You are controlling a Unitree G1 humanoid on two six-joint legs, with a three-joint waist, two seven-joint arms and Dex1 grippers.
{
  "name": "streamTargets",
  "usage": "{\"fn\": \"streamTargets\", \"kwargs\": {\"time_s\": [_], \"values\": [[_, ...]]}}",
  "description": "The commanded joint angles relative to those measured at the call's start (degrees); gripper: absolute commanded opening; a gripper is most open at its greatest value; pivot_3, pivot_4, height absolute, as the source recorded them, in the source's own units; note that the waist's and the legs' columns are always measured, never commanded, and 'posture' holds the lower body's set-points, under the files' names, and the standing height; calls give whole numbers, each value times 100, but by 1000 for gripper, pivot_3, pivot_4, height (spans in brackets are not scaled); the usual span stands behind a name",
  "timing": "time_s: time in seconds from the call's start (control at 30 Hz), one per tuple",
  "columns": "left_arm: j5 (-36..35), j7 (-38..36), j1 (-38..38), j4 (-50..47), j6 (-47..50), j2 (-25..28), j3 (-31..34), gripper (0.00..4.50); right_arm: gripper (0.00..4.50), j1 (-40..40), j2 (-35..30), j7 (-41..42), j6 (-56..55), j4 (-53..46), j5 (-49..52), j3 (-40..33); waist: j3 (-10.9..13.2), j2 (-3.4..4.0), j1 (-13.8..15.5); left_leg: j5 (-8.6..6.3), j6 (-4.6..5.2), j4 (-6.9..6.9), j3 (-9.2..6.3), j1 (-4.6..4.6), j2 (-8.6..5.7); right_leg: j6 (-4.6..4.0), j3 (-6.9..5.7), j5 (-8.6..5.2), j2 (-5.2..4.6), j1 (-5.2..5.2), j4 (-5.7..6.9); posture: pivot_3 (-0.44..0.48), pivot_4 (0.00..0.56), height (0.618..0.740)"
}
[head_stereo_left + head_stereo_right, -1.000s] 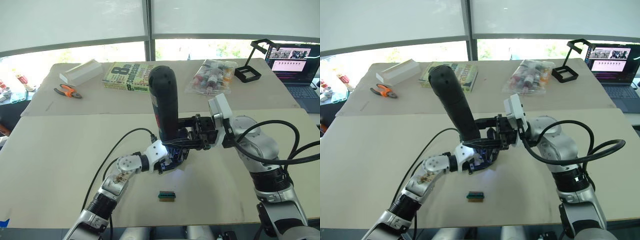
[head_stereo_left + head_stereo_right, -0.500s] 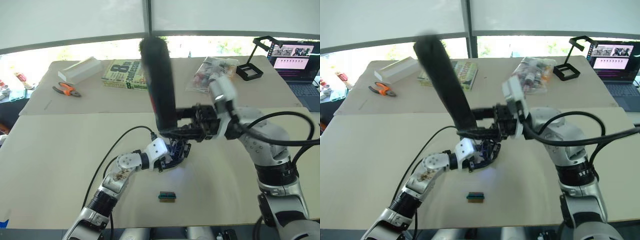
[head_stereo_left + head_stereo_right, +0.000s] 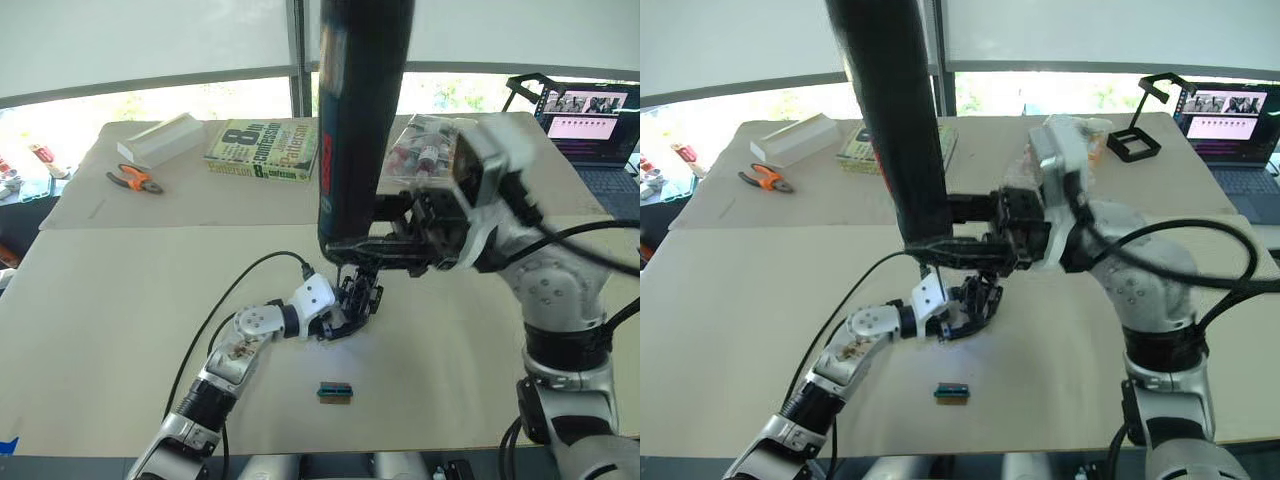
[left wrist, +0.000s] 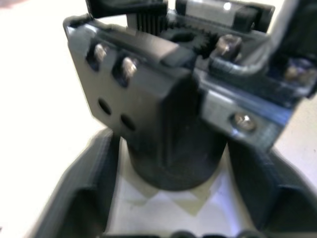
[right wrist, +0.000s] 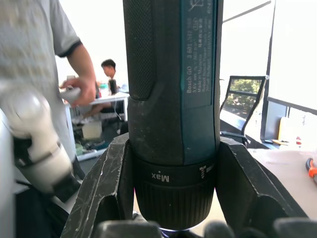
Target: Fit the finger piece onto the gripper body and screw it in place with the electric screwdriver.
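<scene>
— Fingers on my right gripper are clamping the electric screwdriver near its bit end, holding it upright. My left gripper is opening around the gripper body down on the table.

— What's worrying you?

— I'm seeing the bit hanging well above the body. If I'm lowering it tilted, it's likely missing the screw, or it's pushing the body sideways between my left fingers.

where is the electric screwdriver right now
The electric screwdriver stands upright in the right gripper at mid-table, bit down well above the gripper body that the left gripper is releasing.
</scene>
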Motion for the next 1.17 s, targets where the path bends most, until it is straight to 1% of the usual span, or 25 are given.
{"fn": "streamTargets", "kwargs": {"time_s": [0.03,0.13,0.23,0.3,0.33,0.4,0.47,0.57,0.63,0.7,0.77,0.83,0.87,0.9,0.97,1.0,1.07,1.17], "values": [[-422,-254,472,-988,447,616,510,4500,1879,-225,-714,-737,973,322,1615,-748,0,0,4,0,0,-7,0,-1,5,-2,0,1,4,-2,-7,0,150,740],[-960,-699,1047,-1862,765,1411,1023,4500,1879,176,-1773,-1123,2002,853,2523,-882,1,2,23,-3,-3,-18,1,-9,21,-8,-4,4,14,-8,-22,0,150,740],[-1392,-1139,1530,-2355,992,2169,1522,4500,1879,928,-2563,-1573,2767,1395,2668,-827,4,3,75,-4,-1,-21,8,-15,23,-9,-5,4,11,-10,-27,0,150,740],[-1543,-1344,1759,-2478,1044,2538,1751,4500,1879,1427,-2819,-1757,3107,1723,2441,-763,5,5,96,-7,3,-19,19,-18,23,-11,-3,5,9,-11,-27,0,150,740],[-1591,-1407,1852,-2491,1085,2695,1859,4500,1879,1717,-2906,-1787,3226,1880,2124,-668,9,11,98,-8,6,-19,27,-17,23,-12,0,6,6,-11,-26,0,150,740],[-1612,-1435,1920,-2470,1124,2856,1957,4500,1879,2086,-2993,-1697,3298,2064,1572,-474,15,22,95,-9,9,-18,35,-18,23,-15,2,9,5,-12,-27,0,150,740],[-1634,-1490,1953,-2418,1157,2969,2016,4500,1879,2252,-2917,-1812,3372,2495,974,-190,15,21,85,-10,10,-18,47,-15,31,-13,5,18,9,-12,-25,0,150,740],[-1653,-1559,1943,-2335,1125,3065,2071,4500,1879,2381,-2931,-1493,3318,2866,262,95,19,33,64,-9,9,-16,59,-15,35,-17,8,26,13,-12,-24,0,150,740],[-1686,-1635,1913,-2258,1130,3149,2146,4500,1879,2505,-3110,-1060,2977,2948,-348,403,20,36,40,-9,9,-16,62,-15,36,-17,9,26,14,-14,-24,0,150,740],[-1677,-1727,1898,-2139,1117,3298,2224,4500,2935,2716,-3329,-453,2340,2936,-948,545,20,36,25,-9,8,-16,63,-13,41,-17,6,27,19,-14,-25,0,150,740],[-1687,-1787,1906,-2073,1149,3404,2268,4500,3597,2929,-3454,64,1738,2900,-1370,531,20,36,21,-9,9,-16,68,-9,41,-16,3,27,20,-13,-25,0,150,740],[-1845,-1897,1903,-2077,1339,3564,2399,4500,4291,3533,-3732,928,78,2580,-2174,359,20,35,28,-12,12,-15,75,-7,40,-13,0,28,19,-12,-27,0,150,740],[-1908,-1934,1900,-2082,1418,3622,2454,4500,4456,3751,-3801,1233,-537,2484,-2458,257,20,35,37,-13,15,-14,76,-3,40,-10,-4,29,18,-8,-28,0,150,740],[-1977,-1981,1895,-2079,1508,3688,2522,4500,4456,3974,-3840,1575,-1132,2408,-2674,77,20,35,40,-14,16,-13,79,-3,39,-8,-5,30,17,-9,-27,0,150,740],[-2119,-2115,1853,-2010,1663,3857,2694,4500,4456,4237,-3840,2165,-1842,2377,-2764,-467,21,34,20,-16,18,-11,89,2,39,-4,-8,30,16,-10,-27,0,150,740],[-2212,-2202,1755,-1894,1753,3973,2842,4500,4456,4302,-3864,2451,-2030,2377,-2701,-853,22,36,16,-17,17,-11,95,5,40,-4,-7,31,15,-11,-26,0,150,740],[-2358,-2303,1602,-1741,1887,4134,3023,4500,4456,4394,-3868,2866,-2283,2413,-2646,-1373,25,40,-13,-17,16,-11,104,6,42,-6,-3,32,16,-16,-24,0,150,740],[-2462,-2437,1506,-1658,1937,4252,3147,4500,4456,4533,-3815,3228,-2534,2507,-2800,-1796,25,39,-18,-22,9,-15,107,28,52,-12,-3,35,25,-5,-25,0,150,740]]}}
